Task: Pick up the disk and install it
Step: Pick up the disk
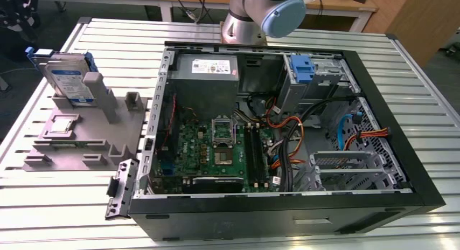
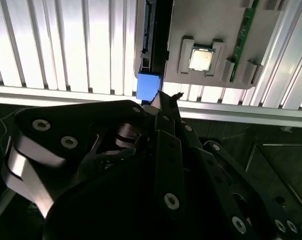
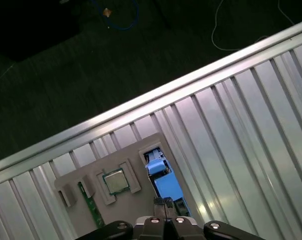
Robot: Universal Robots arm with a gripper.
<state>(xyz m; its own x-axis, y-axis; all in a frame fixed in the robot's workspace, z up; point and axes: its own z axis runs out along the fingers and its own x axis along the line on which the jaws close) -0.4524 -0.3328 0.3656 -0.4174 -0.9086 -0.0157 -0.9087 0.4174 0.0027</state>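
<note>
The end effector [image 3: 163,202], tips pressed together and empty, hangs above the disk [image 1: 68,80], upright in a grey fixture [image 1: 79,139] at the exterior view's left of the computer case [image 1: 287,217]; not yet picked up or installed

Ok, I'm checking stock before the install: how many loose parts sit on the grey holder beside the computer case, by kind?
Hard disk: 1
Processor chip: 1
Memory stick: 1
Total: 3
</note>
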